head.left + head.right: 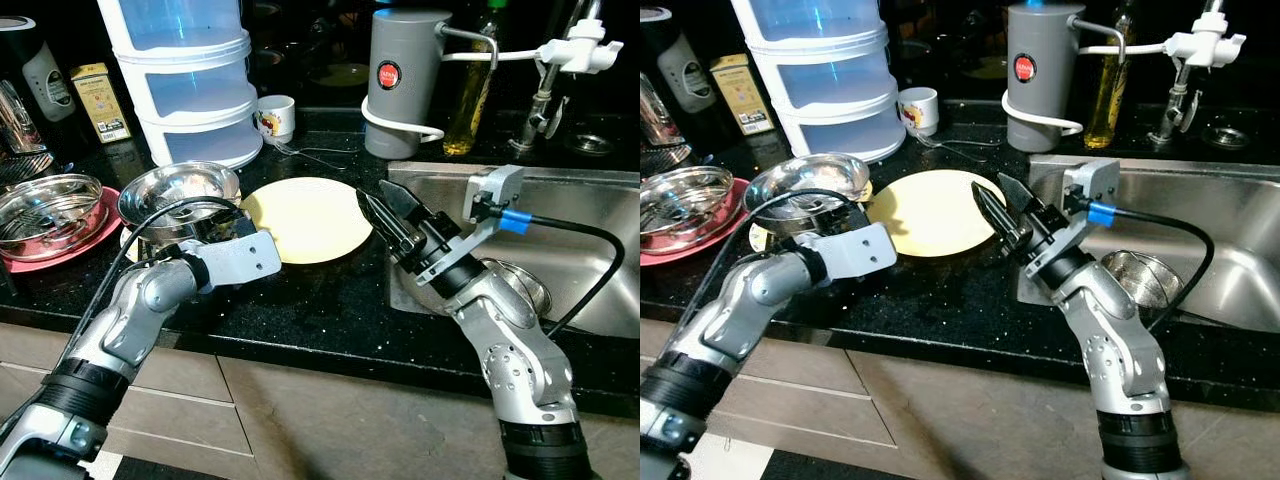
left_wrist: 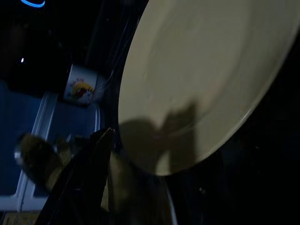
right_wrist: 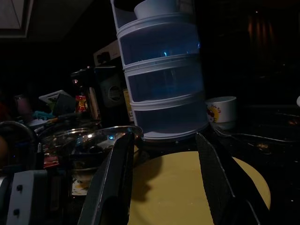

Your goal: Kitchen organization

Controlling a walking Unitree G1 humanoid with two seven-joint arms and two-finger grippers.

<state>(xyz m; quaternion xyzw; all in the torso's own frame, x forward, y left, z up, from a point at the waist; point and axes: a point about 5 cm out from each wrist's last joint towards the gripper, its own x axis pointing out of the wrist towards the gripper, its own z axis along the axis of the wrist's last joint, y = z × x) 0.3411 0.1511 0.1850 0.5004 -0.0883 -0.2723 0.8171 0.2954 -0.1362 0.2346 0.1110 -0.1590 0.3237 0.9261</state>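
A pale yellow plate [image 1: 305, 218] lies flat on the black counter [image 1: 330, 310], left of the sink. My right gripper [image 1: 371, 190] hovers open well above the plate's level, and in the right wrist view its two fingers [image 3: 115, 178] stand wide apart with the plate [image 3: 173, 187] between them. A steel bowl [image 1: 180, 192] sits at the plate's left edge. My left gripper [image 1: 218, 230] is right against the bowl's near side, its fingers hidden behind the wrist block. In the left wrist view a dark finger [image 2: 89, 178] shows beside the plate [image 2: 206, 75].
A stack of clear blue containers [image 1: 190, 80], a white mug [image 1: 277, 115] and a grey canister [image 1: 405, 80] line the back. A red plate with steel dishes [image 1: 50, 215] is at far left. The steel sink [image 1: 600, 210] holds a strainer [image 1: 525, 285].
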